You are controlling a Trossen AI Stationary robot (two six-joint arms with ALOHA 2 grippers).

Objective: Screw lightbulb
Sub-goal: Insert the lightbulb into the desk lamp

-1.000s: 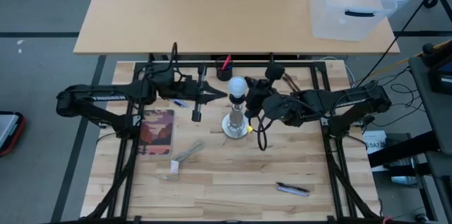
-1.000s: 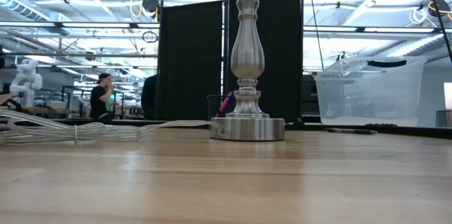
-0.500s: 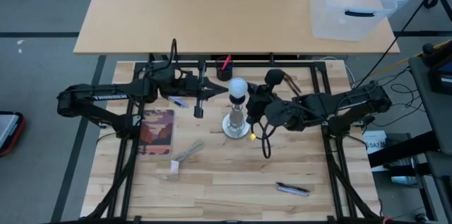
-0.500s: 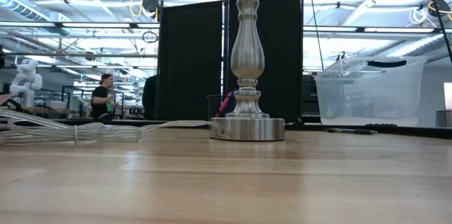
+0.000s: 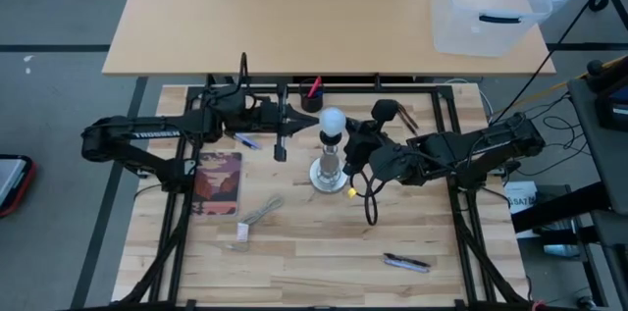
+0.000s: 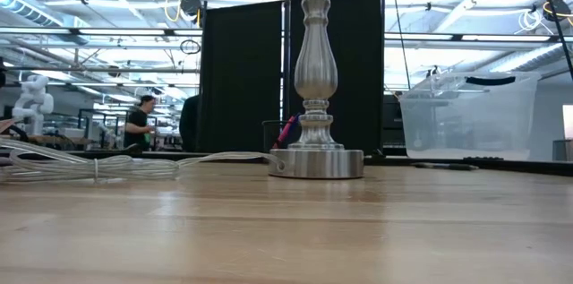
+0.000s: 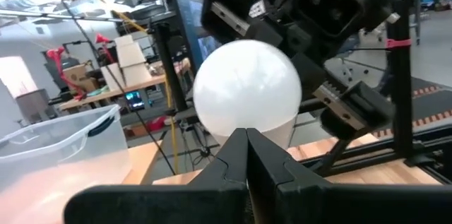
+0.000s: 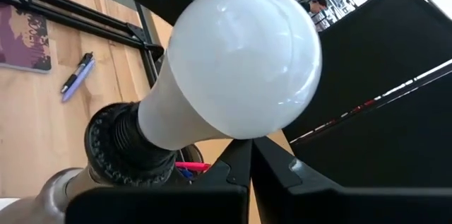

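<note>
At the middle of the wooden worktop, the lightbulb is seated in the black socket atop the silvery lamp stand. Open board is left toward the near edge, broken only by a coiled cable and a dark pen; a book lies on the left side. The left hand is held level just left of the bulb, fingers pressed together, nothing pinched. The right hand is held level just right of the stand's neck, fingers likewise pressed together and empty. Only the stand's foot and baluster post are shown by the low view, the bulb being cut off above. The bulb's threaded seat is revealed by the right wrist view alone. A clear bin rests on the far table.
</note>
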